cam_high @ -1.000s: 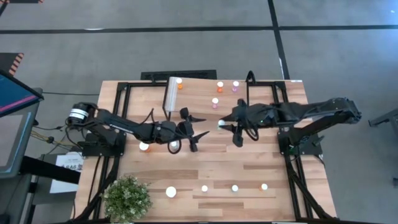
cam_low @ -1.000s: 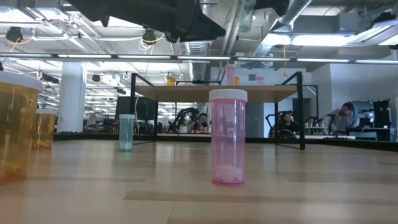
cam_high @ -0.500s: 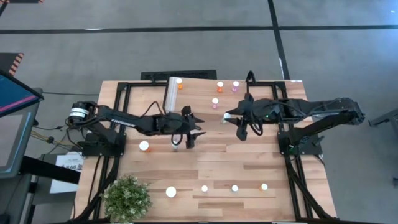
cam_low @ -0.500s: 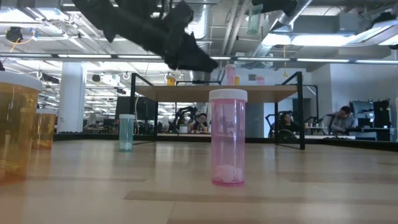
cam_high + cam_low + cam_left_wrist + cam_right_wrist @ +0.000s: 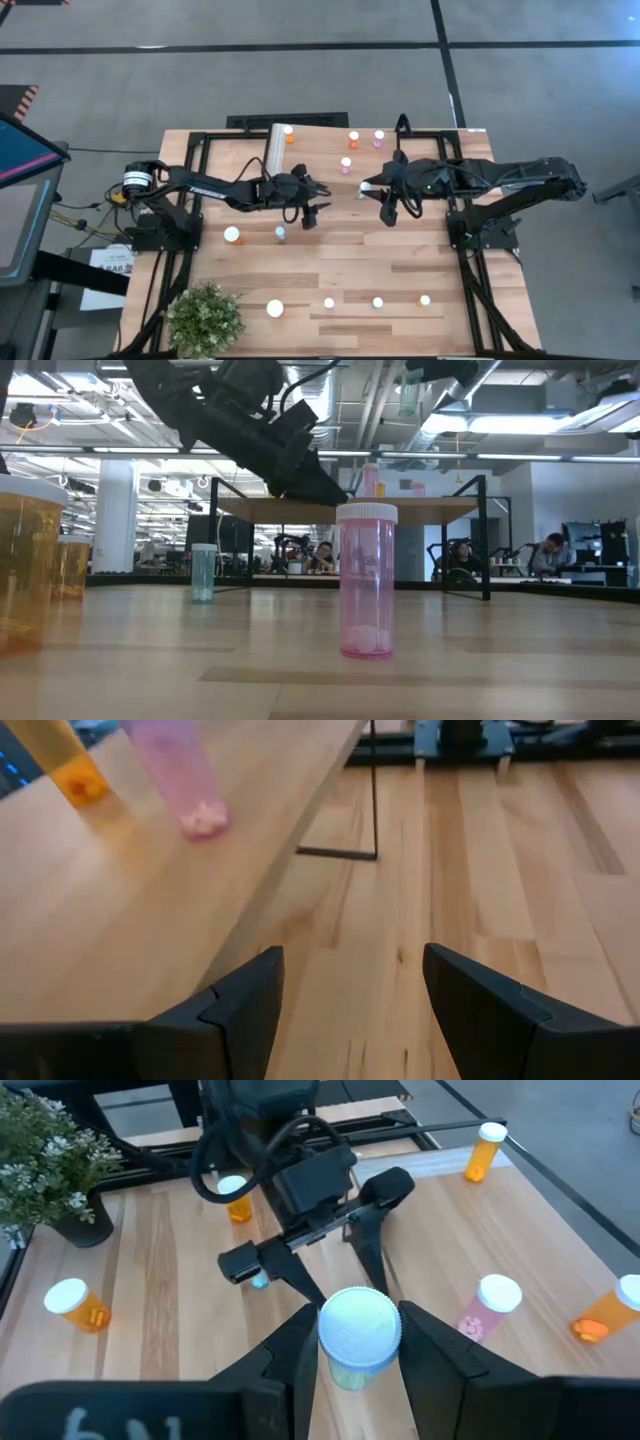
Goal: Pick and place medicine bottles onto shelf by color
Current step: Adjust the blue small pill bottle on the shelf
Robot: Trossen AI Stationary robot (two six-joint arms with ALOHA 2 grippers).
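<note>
Pinched between the right gripper's (image 5: 358, 1342) fingers: a green bottle (image 5: 357, 1338), white cap up, held upright in the air over mid-table. Beyond those jaws, the left gripper (image 5: 310, 201), part open with nothing between the fingers (image 5: 485, 1005). To the left of the left jaws, the shelf (image 5: 150, 910) edge, with a pink bottle (image 5: 178, 775) and an orange bottle (image 5: 60, 760) standing on top, well past the fingertips. Farther out from the right jaws, more bottles on the shelf: a pink one (image 5: 487, 1308) nearest, orange ones beyond.

Risks from here, as a judgement: two grippers close together, so a sideways swing could clip one against the other. Shelf bottles upright and slim; a low approach could knock one over. Grip near the cap; a tilt might let the green bottle slip. Wrong color group also possible.
</note>
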